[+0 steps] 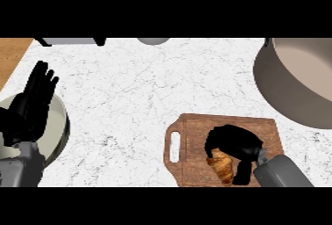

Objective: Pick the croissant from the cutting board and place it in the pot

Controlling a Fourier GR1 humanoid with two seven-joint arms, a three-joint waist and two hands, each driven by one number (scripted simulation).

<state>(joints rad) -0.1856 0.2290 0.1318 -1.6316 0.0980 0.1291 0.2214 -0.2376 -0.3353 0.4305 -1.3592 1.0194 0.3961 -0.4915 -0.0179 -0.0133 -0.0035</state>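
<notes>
Right hand (236, 143) curled, palm down — left hand (31, 107) open, fingers straight.

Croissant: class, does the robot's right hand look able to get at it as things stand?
Likely yes: the right hand curls round the croissant on the cutting board, with nothing between them.

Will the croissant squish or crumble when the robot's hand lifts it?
Probably a bit squishy: the golden-brown croissant looks like flaky pastry, so the black right hand curled round it might dent it. It is likely light for its size. Lying flat and long on the wooden cutting board, it probably won't roll.
</notes>
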